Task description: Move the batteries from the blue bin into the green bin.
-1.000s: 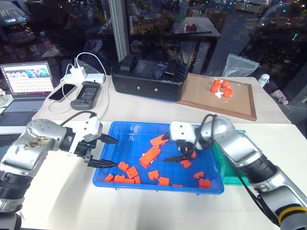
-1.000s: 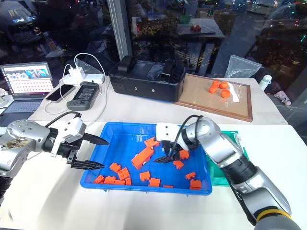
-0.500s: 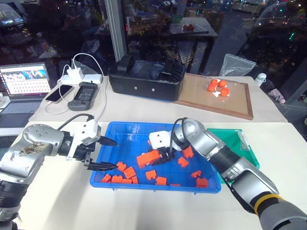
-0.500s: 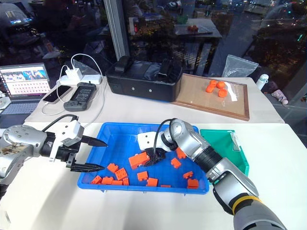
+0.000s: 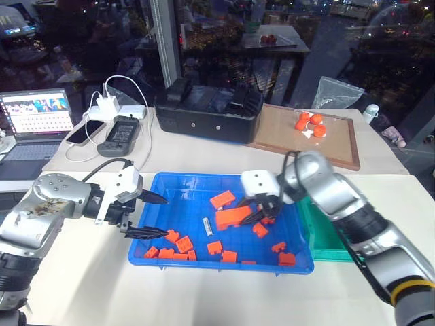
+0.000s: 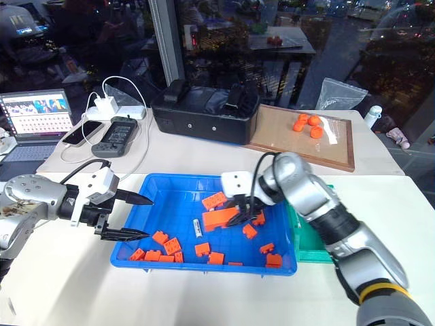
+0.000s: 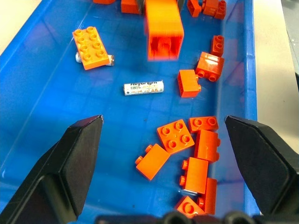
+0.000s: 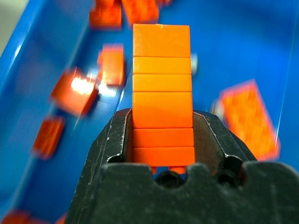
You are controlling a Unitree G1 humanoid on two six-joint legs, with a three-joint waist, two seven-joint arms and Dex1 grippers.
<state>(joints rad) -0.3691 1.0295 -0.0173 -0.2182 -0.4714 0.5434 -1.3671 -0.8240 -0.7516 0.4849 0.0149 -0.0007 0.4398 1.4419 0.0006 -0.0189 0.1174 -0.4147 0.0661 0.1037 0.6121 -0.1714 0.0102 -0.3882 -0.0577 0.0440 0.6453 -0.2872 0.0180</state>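
Change since earlier frames: the right gripper (image 5: 262, 212) has closed on a long orange block (image 5: 233, 217) and lifted it clear of the tray floor; a battery (image 5: 206, 226) now lies exposed where the block lay. The left gripper (image 5: 151, 214) has stayed in place.
Left gripper: hovers at the left rim of the blue bin (image 5: 175, 180), both black fingers spread wide apart, holding nothing.
Loose bricks, near rim: a cluster of small orange bricks (image 5: 171, 252) lies along the front left of the blue bin.
Exposed battery: silvery-white with a black print, lying flat on the gridded floor near the middle of the blue bin, apart from the bricks around it; it also shows in the left wrist view (image 7: 143, 87).
Second battery: in the left wrist view both ends stick out from beneath a flat orange plate (image 7: 91, 47); the middle is hidden.
Right gripper: fingers clamped on both long sides of the long orange block, which is held above the bin floor, right of centre; the right wrist view shows the block (image 8: 161, 88) projecting out between the fingers.
Green bin: (image 5: 325, 234) stands touching the right side of the blue bin, partly behind the right arm; its contents cannot be told.
Far side of table: a black box (image 5: 209, 112), a wooden tray (image 5: 309, 146) and a laptop (image 5: 35, 114).
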